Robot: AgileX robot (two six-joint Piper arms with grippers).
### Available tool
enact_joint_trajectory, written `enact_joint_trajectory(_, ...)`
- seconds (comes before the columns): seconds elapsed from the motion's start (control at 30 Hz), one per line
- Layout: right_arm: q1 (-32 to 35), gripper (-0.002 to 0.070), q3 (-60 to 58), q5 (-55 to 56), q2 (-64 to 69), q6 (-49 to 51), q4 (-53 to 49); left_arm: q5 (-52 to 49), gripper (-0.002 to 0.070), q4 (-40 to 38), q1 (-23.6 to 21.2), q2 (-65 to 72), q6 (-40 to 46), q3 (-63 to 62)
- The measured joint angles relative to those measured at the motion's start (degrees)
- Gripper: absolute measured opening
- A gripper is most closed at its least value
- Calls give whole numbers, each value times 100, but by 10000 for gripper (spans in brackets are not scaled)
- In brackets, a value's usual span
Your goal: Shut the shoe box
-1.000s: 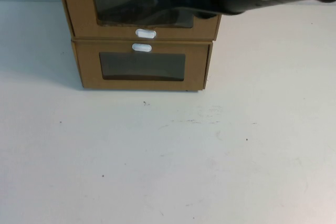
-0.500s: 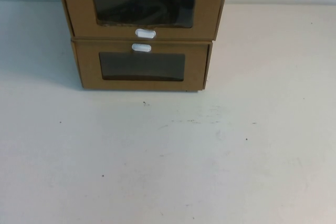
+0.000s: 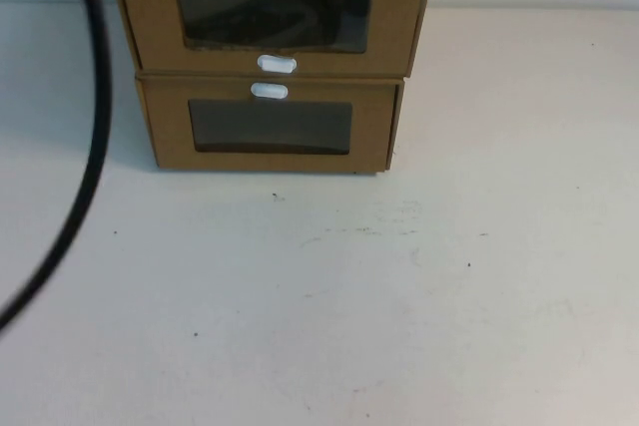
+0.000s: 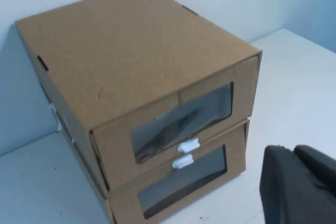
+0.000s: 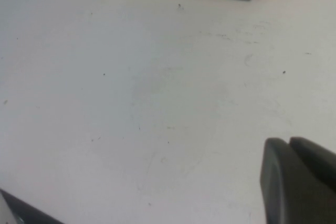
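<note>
The shoe box (image 3: 272,12) sat at the table's (image 3: 399,296) far edge, stacked on a similar cardboard box (image 3: 270,127) — drawer pushed flush. Left gripper (image 4: 299,187) hung nearby; right gripper (image 5: 299,182) hovered over bare tabletop — cannot tell either's opening.
</note>
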State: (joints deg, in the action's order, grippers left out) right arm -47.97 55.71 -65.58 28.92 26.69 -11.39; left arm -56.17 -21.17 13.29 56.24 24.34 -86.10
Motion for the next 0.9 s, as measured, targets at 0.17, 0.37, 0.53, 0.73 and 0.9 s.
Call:
enact_joint_trajectory(0.17,0,-11,-144,-21,0,-38,72,1365,-5,-24,0,-1719,140,2536)
enact_joint_trajectory(0.37,0,-11,-223,-21,0,-112,84,2758,-5,-438,0,-3793,150,5087)
enact_joint_trajectory(0.53,0,-11,-223,-10,0,-195,84,3517,-5,-466,0,-4994,333,6351)
enact_joint_trajectory(0.73,0,-11,-379,187,0,-207,103,4550,-5,-466,0,-5432,763,7475)
enact_joint_trajectory(0.9,0,-11,-664,476,0,-207,250,5719,-5,-500,0,-5432,844,8328)
